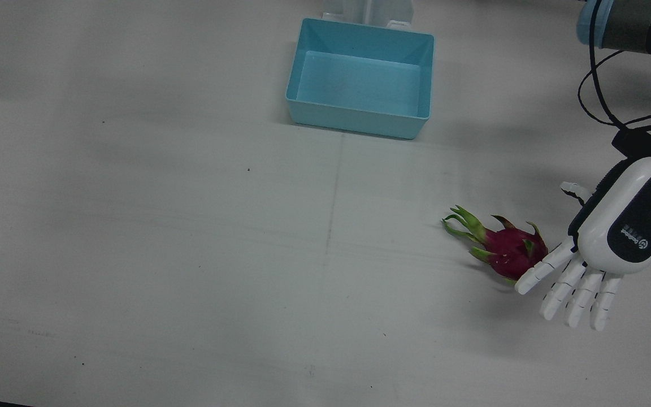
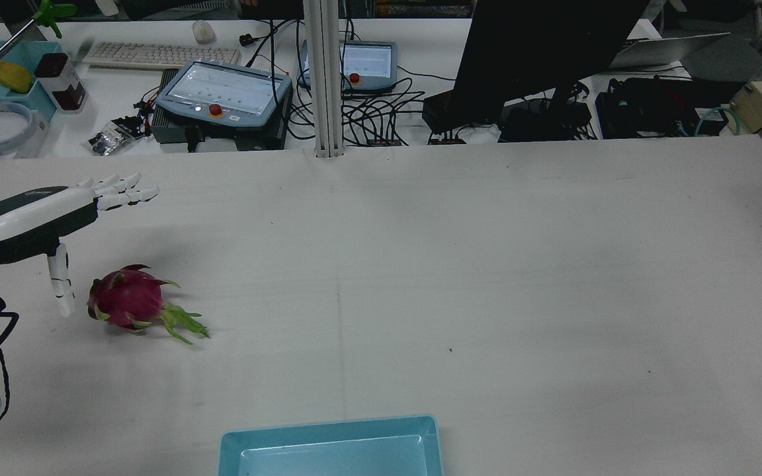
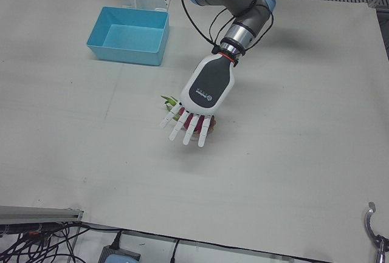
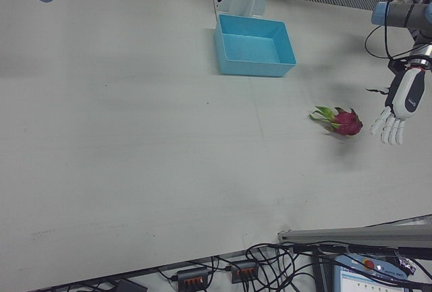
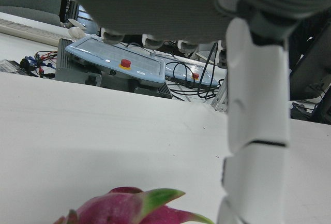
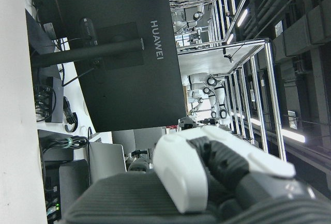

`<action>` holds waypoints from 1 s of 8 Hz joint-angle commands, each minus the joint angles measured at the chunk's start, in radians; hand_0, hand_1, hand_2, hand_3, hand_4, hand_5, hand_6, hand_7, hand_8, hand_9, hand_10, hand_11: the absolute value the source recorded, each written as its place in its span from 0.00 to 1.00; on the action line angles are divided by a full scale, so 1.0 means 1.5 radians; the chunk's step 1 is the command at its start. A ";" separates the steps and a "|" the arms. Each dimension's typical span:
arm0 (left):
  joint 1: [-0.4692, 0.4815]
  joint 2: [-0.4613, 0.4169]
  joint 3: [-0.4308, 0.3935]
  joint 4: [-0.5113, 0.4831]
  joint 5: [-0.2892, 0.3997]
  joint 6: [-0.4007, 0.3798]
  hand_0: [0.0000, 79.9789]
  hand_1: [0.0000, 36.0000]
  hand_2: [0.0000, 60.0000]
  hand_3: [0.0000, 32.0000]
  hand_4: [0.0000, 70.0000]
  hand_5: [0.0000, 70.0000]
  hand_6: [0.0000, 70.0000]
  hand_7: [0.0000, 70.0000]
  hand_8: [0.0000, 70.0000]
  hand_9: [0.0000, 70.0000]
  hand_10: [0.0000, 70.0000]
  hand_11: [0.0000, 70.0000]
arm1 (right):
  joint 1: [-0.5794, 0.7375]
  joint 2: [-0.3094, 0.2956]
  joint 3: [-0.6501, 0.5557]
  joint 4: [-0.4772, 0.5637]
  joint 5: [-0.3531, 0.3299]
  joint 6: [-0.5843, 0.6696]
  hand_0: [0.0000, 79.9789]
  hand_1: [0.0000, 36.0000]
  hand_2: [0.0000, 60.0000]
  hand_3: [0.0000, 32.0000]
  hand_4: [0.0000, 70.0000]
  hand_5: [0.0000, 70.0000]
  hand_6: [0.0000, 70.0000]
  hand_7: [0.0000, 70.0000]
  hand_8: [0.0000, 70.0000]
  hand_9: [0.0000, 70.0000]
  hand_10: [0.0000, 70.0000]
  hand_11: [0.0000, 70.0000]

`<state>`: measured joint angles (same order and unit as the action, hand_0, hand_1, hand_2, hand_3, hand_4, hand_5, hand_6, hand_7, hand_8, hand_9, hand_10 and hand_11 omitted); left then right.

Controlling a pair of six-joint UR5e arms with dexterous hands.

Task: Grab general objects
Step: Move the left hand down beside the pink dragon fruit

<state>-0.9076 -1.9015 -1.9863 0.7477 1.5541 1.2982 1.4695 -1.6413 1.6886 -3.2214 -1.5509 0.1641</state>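
Note:
A magenta dragon fruit (image 1: 509, 251) with green leaf tips lies on the white table; it also shows in the rear view (image 2: 123, 299), the right-front view (image 4: 343, 121) and at the bottom of the left hand view (image 5: 129, 208). My left hand (image 1: 613, 237) is open, its fingers stretched flat and held above the table just beside the fruit. In the rear view (image 2: 37, 215) its thumb hangs down close to the fruit's left side, apart from it. In the left-front view the hand (image 3: 203, 96) covers most of the fruit. My right hand (image 6: 217, 177) shows only partly in its own view.
An empty light-blue bin (image 1: 359, 116) stands near the robot's side of the table, also seen in the rear view (image 2: 328, 430). Beyond the far table edge are teach pendants (image 2: 222, 92), a monitor (image 2: 540, 46) and cables.

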 commanded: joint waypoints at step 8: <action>0.124 -0.005 0.089 -0.012 -0.113 0.005 1.00 1.00 0.16 0.51 0.00 0.00 0.00 0.00 0.00 0.00 0.00 0.00 | 0.000 0.000 0.000 0.000 0.000 0.000 0.00 0.00 0.00 0.00 0.00 0.00 0.00 0.00 0.00 0.00 0.00 0.00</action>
<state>-0.7986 -1.9078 -1.8566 0.7209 1.4522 1.3053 1.4695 -1.6414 1.6889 -3.2214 -1.5514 0.1641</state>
